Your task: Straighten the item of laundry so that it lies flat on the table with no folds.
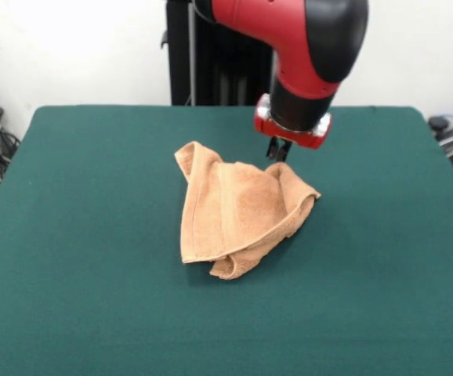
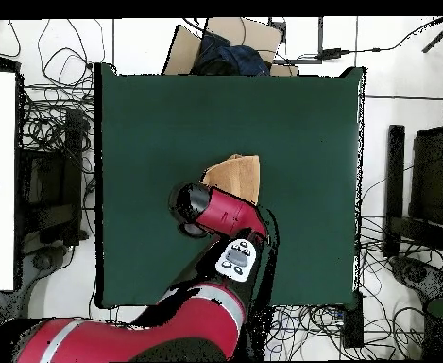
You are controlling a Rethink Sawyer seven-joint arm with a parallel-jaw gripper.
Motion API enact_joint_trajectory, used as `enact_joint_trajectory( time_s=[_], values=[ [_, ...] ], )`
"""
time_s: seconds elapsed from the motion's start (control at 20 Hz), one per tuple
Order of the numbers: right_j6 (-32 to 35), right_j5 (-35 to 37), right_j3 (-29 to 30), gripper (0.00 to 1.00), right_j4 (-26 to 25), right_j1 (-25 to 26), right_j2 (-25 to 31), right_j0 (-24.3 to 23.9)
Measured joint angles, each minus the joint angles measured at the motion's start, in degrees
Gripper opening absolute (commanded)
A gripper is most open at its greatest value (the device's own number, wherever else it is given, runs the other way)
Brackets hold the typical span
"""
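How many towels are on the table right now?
1: a crumpled, folded towel near the table's middle, right under the tool. In the overhead view the arm covers part of it; nothing else shows.

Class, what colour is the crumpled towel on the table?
Peach-orange; the towel shows best in the front view, on the dark green table.

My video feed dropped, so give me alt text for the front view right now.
A peach-orange towel lies crumpled and folded over itself near the middle of the green table. The red and black arm comes down from above, its claw at the towel's far edge; whether the claw is open or shut cannot be made out.
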Motion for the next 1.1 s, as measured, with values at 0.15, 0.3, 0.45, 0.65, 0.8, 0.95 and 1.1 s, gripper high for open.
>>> enact_joint_trajectory(
  time_s=[0.15, 0.3, 0.45, 0.65, 0.8, 0.95, 1.1],
  values=[
    [0.00, 3.34, -1.10, 0.00, -0.01, 0.33, -0.42, 0.00],
    [0.00, 11.04, -2.99, 0.00, -0.01, 0.85, -1.15, -0.01],
    [0.00, 19.12, -4.58, 0.00, -0.01, 1.27, -1.56, -0.01],
    [0.00, 24.54, -5.38, 0.00, -0.02, 1.41, -1.78, 0.11],
    [0.00, 24.46, -5.37, 0.00, -0.01, 1.40, -2.02, 0.28],
    [0.00, 20.05, -5.18, 0.00, -0.02, 1.09, -2.60, 0.91],
    [0.00, 11.56, -4.80, 0.00, -0.02, 0.27, -2.70, 1.45]
  ],
)
